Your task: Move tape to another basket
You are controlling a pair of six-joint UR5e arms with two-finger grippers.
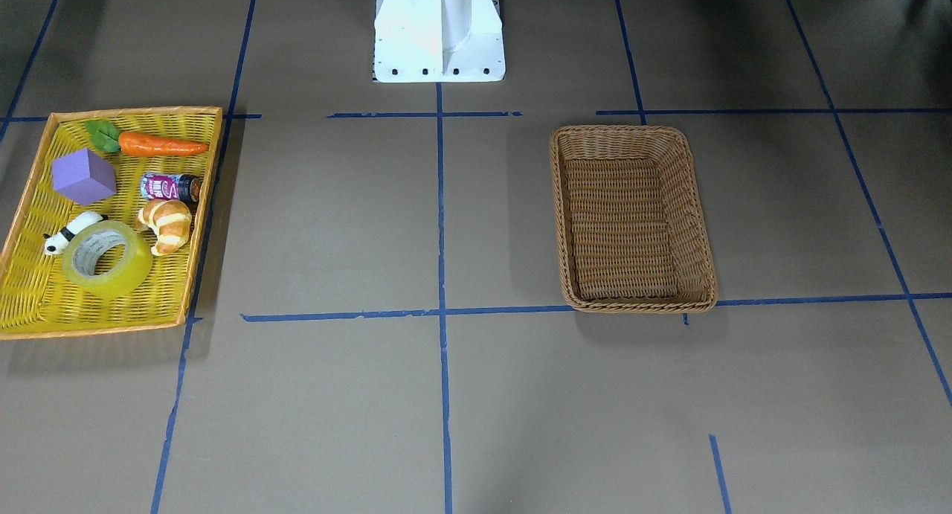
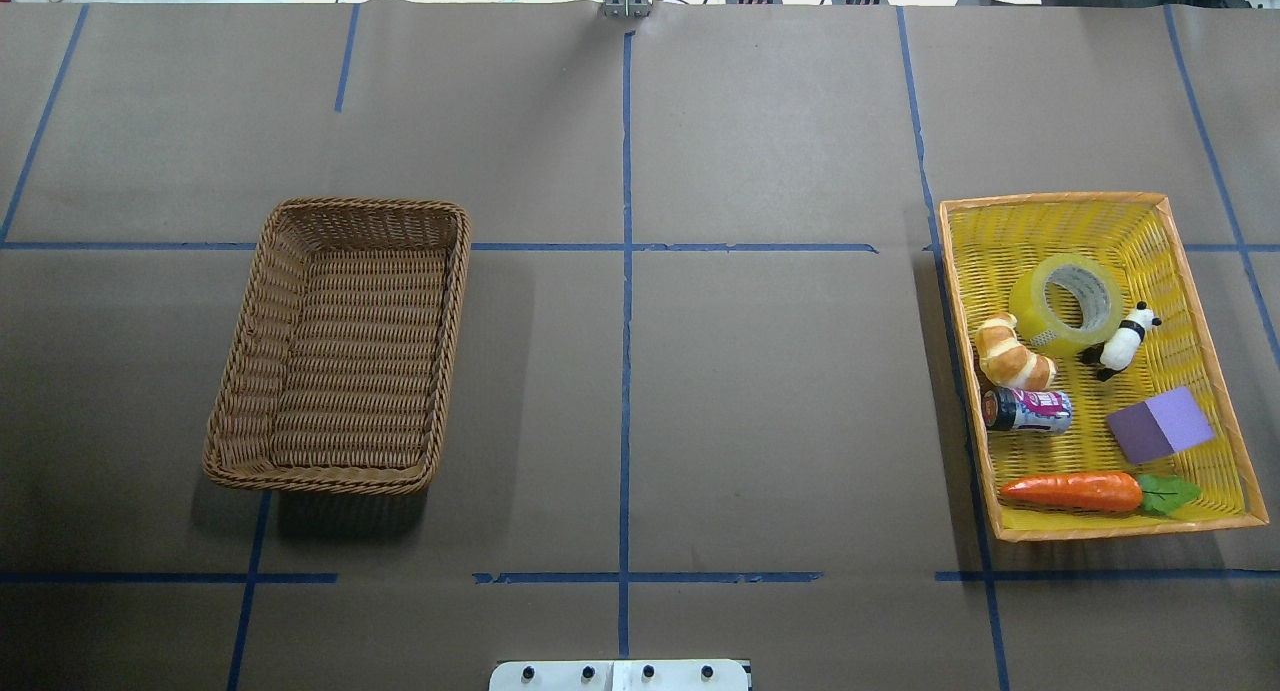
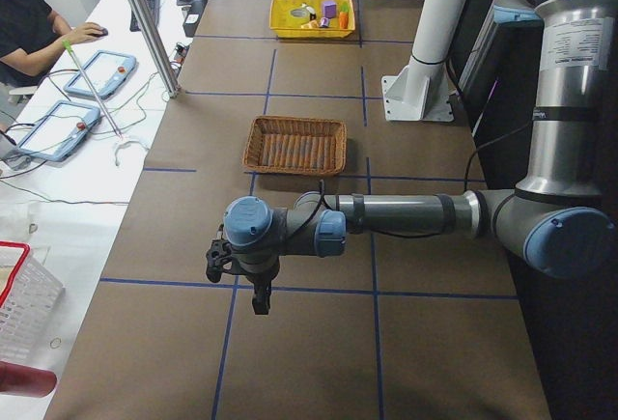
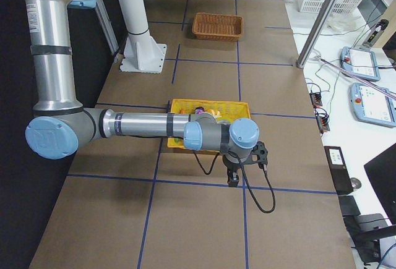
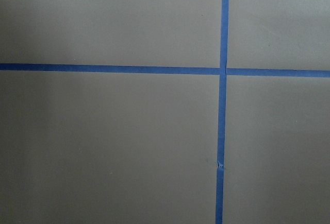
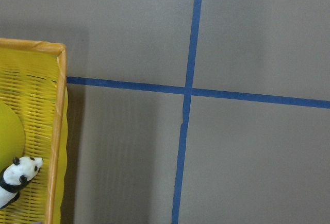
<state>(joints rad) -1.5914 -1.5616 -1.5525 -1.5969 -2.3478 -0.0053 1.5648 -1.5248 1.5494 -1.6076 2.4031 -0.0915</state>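
Observation:
The tape (image 1: 108, 259) is a yellow-green roll with a grey-white core. It lies in the flat yellow tray (image 1: 134, 112), between a panda and a croissant, and also shows in the overhead view (image 2: 1066, 301). The brown wicker basket (image 1: 628, 131) stands empty across the table (image 2: 365, 207). My left gripper (image 3: 259, 296) hangs over bare table, well short of the brown basket (image 3: 294, 145). My right gripper (image 4: 233, 176) hangs just outside the yellow tray. Both show only in the side views, so I cannot tell whether they are open or shut.
The tray (image 2: 1050, 199) also holds a croissant (image 2: 1012, 353), a toy panda (image 2: 1125, 341), a small can (image 2: 1028, 411), a purple cube (image 2: 1160, 424) and a carrot (image 2: 1075, 491). The white robot base (image 1: 439, 38) stands at the table's middle. An operator sits beyond the table's far side (image 3: 29, 24).

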